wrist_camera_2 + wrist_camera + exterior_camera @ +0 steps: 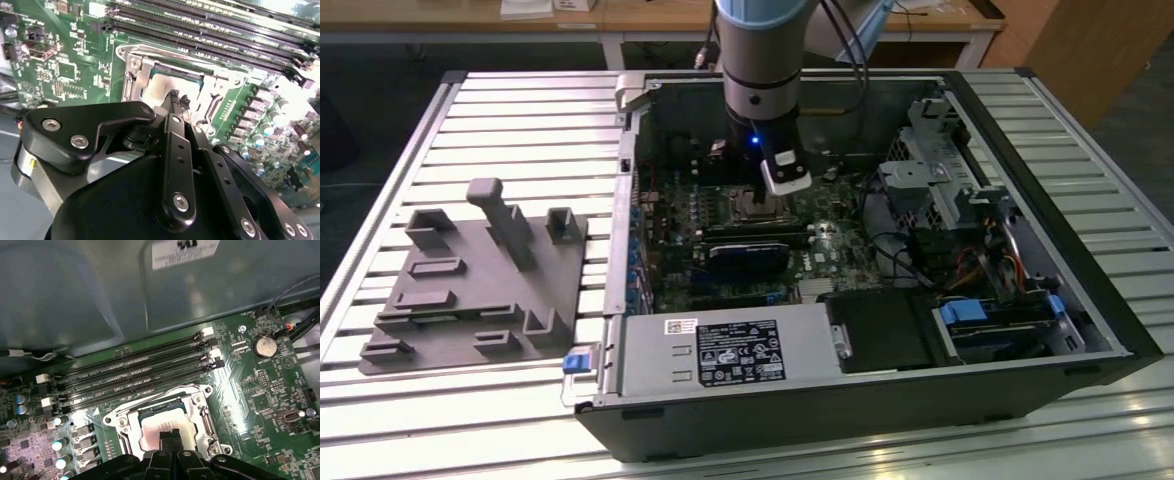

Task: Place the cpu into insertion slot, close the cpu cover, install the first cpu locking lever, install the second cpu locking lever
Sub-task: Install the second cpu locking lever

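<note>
While the cpu [165, 432] lies flat in the insertion slot [150, 412] with its dull silver top showing, the cpu cover [202, 422] sits as a metal frame around it — whether that frame is fully down or only resting I cannot tell. In both wrist views the gripper [170, 436] hangs directly over the chip, its jaws drawn narrow with the tips together and nothing visibly between them; the tips look to be touching or just above the metal top. Beside the socket run the long memory slots [140, 370] on the green circuit board [260, 390]. In the exterior view the arm [759, 60] reaches straight down into the open computer case [1067, 250], which lies on the slatted surface [480, 110], with a grey fixture block [474, 285] well apart on the exterior view's left.

The risk, as I judge it, is pressure — if the chip is not squarely seated, a push from the closed tips could bend socket pins or skew it under the frame.
</note>
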You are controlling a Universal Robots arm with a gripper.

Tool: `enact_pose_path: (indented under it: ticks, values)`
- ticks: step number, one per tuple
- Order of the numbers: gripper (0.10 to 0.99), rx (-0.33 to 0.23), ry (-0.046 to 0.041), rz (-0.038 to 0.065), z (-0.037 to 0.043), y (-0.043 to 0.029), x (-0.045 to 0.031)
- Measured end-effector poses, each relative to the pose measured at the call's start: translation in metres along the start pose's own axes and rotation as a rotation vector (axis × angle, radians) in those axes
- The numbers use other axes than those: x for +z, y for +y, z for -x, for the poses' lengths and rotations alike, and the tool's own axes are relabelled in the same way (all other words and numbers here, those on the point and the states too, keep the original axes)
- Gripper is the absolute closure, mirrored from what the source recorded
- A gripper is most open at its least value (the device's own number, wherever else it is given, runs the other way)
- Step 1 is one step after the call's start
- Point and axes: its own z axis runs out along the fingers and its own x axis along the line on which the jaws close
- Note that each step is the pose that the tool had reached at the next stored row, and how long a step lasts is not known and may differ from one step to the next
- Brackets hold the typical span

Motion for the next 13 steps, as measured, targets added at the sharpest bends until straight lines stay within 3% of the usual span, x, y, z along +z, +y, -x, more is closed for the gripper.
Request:
enact_pose_path:
  ticks: [5, 13]
  values:
    - [0.980, 0.000, -0.0004, -0.001, 0.0002, 0.0022, -0.0100]
    - [0.980, -0.001, -0.0023, -0.007, 0.0001, 0.0026, -0.0107]
